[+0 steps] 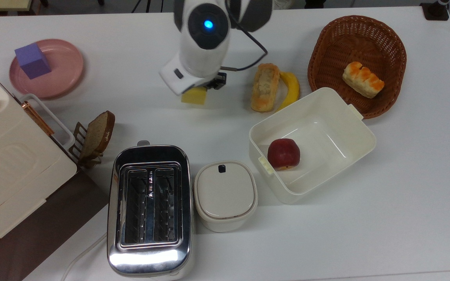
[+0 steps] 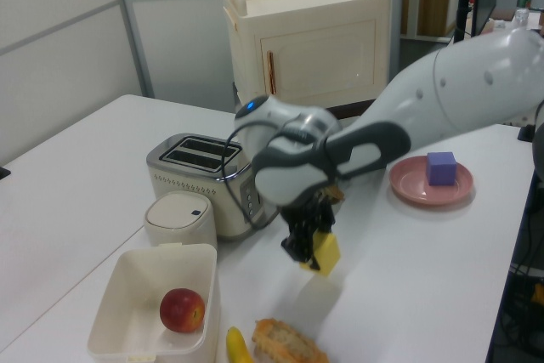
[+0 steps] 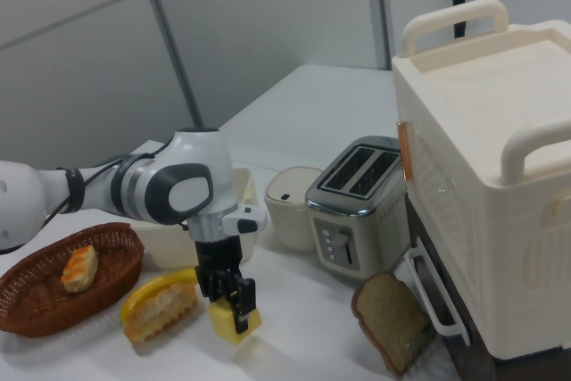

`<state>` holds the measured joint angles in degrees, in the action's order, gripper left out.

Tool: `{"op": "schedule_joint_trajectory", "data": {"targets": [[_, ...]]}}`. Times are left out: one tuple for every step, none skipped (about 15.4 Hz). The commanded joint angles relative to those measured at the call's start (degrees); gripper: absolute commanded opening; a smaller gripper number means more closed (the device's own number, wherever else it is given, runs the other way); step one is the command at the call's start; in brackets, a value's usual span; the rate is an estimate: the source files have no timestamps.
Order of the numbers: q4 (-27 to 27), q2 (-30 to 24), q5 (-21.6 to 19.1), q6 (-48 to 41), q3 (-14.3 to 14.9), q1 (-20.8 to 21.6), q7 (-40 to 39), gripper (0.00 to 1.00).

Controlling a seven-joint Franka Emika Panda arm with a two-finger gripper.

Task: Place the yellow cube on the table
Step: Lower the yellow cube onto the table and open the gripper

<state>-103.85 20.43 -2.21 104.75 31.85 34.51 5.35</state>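
Purple cube on plate

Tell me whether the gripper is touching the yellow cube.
Touching. The right view shows the gripper fingers clamped on the yellow cube, holding it.

Lab tabletop, partition walls, robot arm, mock kitchen toaster

Matt yellow cube, smooth white table, mirror-polished metal toaster, rough woven wicker basket, glossy pink plate, smooth cream plastic box, matt purple cube.
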Motion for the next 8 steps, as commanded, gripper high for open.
{"op": "schedule_joint_trajectory", "data": {"targets": [[-2.1, 0.2, -0.4, 3.4, 1.1, 2.1, 0.9, 1.0], [-1.7, 0.0, -0.4, 3.1, 0.9, 2.0, 0.9, 1.0], [-1.2, -0.5, -0.4, 2.7, 0.4, 1.7, 1.0, 1.0], [0.0, -1.4, -0.4, 1.7, -0.6, 1.3, 1.0, 1.0], [2.1, -2.1, -0.4, -0.5, -1.6, 0.0, 1.7, 1.0], [4.5, -2.7, -0.3, -3.0, -3.0, -2.3, 3.2, 1.0], [7.5, -3.2, -0.3, -5.6, -5.6, -5.6, 4.5, 1.0], [10.0, -4.3, 0.2, -8.0, -9.2, -10.3, 4.8, 1.0]]}}
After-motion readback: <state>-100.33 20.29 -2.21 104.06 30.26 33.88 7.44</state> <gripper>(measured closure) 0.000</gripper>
